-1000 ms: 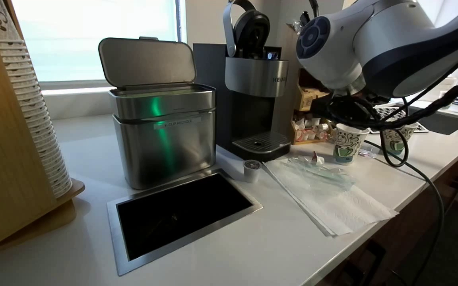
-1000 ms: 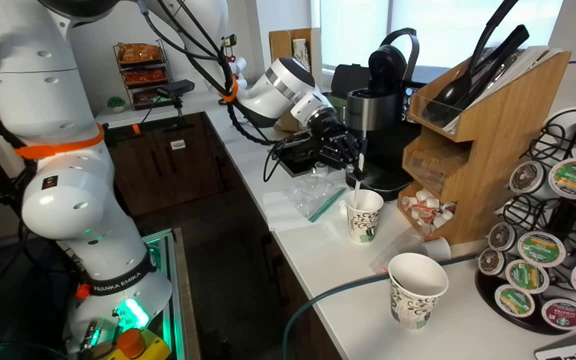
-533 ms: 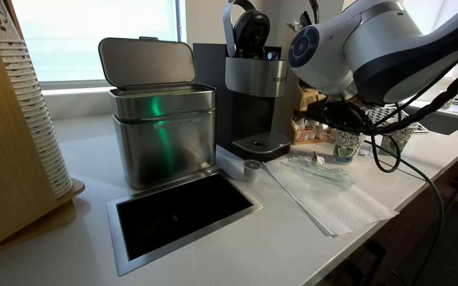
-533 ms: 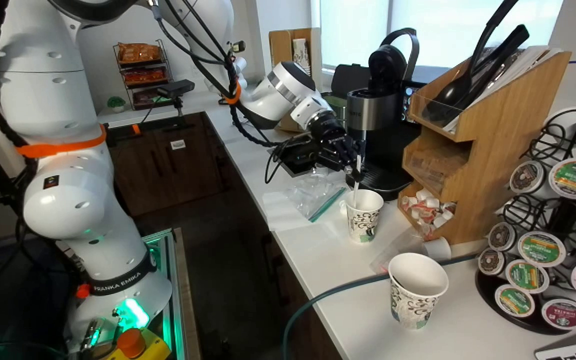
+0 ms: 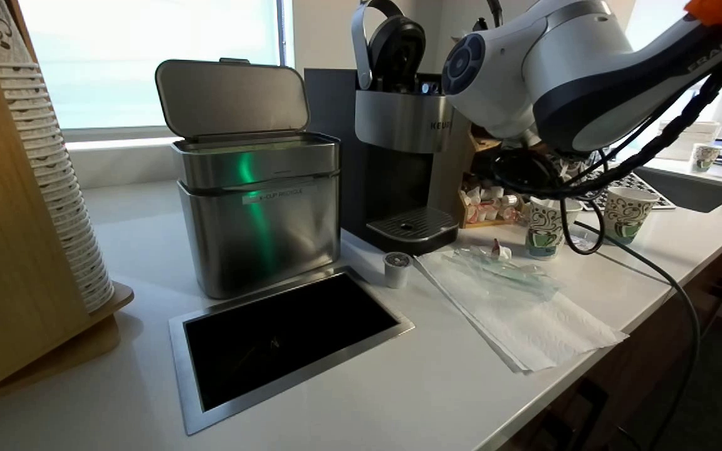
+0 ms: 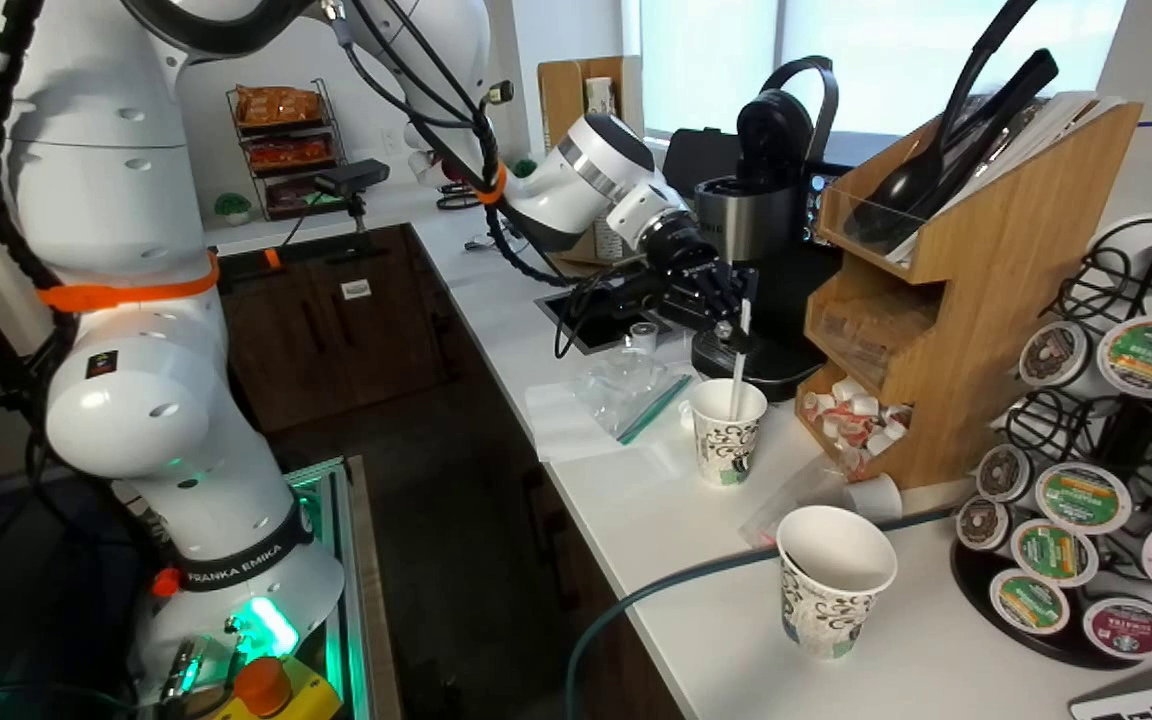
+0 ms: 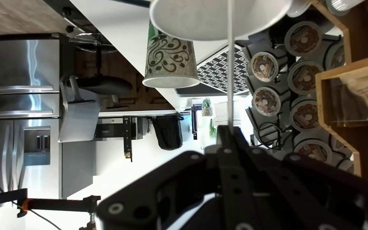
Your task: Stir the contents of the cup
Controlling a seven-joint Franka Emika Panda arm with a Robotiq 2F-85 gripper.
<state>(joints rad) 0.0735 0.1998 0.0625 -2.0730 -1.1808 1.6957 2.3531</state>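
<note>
The cup, white paper with a dark green print, stands upright on the counter in both exterior views (image 6: 726,450) (image 5: 541,230). Its open mouth shows at the top of the wrist view (image 7: 200,19). My gripper (image 6: 736,328) is above the cup, shut on a thin white stir stick (image 6: 739,375). In the wrist view, the gripper's tips (image 7: 230,130) pinch the stick (image 7: 230,80), which runs down into the cup. The stick is nearly upright, its lower end hidden inside the cup. The contents of the cup are not visible. In an exterior view, cables hide much of the gripper (image 5: 527,172).
A similar paper cup (image 6: 828,610) stands nearer the other exterior camera. A black coffee machine (image 6: 751,225) is behind the gripper. A wooden organizer (image 6: 1026,250) and pod rack (image 6: 1076,590) stand beside. A plastic bag on paper towel (image 6: 626,390) and a cable (image 6: 656,592) lie on the counter.
My gripper and the stick have shifted across the cup, to the right in an exterior view, with the stick's tip staying inside. The cup has not visibly moved.
</note>
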